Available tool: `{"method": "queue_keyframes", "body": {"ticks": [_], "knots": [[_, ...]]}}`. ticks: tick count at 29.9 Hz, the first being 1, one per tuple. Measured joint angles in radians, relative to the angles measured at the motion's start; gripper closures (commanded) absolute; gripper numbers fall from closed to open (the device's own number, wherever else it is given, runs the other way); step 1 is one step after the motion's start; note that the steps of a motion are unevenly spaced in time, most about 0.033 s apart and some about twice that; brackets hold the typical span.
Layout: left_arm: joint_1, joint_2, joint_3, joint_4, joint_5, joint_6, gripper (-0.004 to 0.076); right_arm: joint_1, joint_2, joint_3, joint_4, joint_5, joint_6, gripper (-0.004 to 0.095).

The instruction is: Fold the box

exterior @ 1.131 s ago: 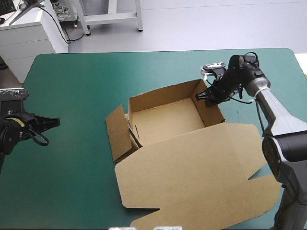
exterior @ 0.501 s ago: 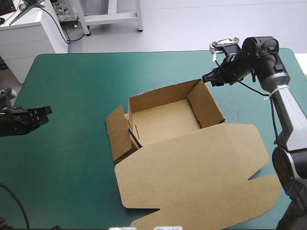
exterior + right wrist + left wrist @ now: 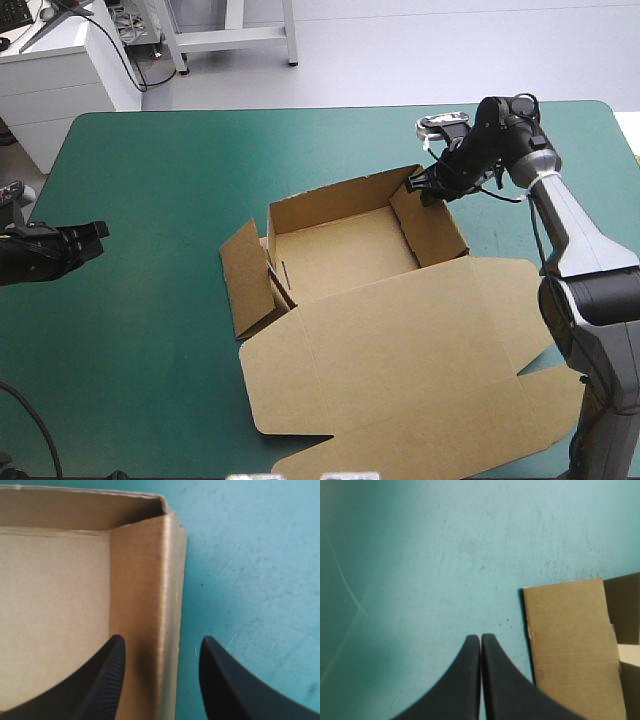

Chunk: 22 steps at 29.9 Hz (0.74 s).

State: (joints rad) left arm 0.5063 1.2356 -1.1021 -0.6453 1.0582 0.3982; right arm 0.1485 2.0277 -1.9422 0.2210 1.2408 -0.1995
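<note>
One box [image 3: 345,250], left pincer [image 3: 480,637], right pincer [image 3: 420,187]

The left gripper [image 3: 480,636] is closed to a point, its arm far out left. The right gripper [image 3: 162,639] stands parted, arm stretched forward, wrist angled down.
</note>
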Motion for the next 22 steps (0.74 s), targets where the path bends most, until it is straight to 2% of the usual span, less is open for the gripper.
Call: {"method": "queue_keyframes", "body": {"ticks": [2,4,6,9,10,14,22], "knots": [[0.000,0.000,0.000,0.000,0.000,0.000,0.0732,0.000,0.025,0.000,0.000,-0.001,0.026,0.0477],[0.000,0.000,0.000,0.000,0.003,0.000,0.0732,0.000,0.041,0.013,0.010,-0.004,0.047,0.0518],[0.000,0.000,0.000,0.000,0.006,0.000,0.0732,0.000,0.046,0.033,0.020,-0.006,0.050,0.0621],[0.000,0.000,0.000,0.000,0.006,0.000,0.0732,0.000,0.050,0.059,0.025,-0.008,0.050,0.0887],[0.000,0.000,0.000,0.000,0.006,0.000,0.0732,0.000,0.050,0.064,0.024,-0.009,0.050,0.0923],[0.000,0.000,0.000,0.000,0.012,0.000,0.0732,0.000,0.050,0.066,0.000,-0.012,0.047,0.0924],[0.000,0.005,0.000,0.001,0.017,0.000,0.0731,-0.007,0.012,0.069,0.026,-0.012,0.048,0.0925]]}}
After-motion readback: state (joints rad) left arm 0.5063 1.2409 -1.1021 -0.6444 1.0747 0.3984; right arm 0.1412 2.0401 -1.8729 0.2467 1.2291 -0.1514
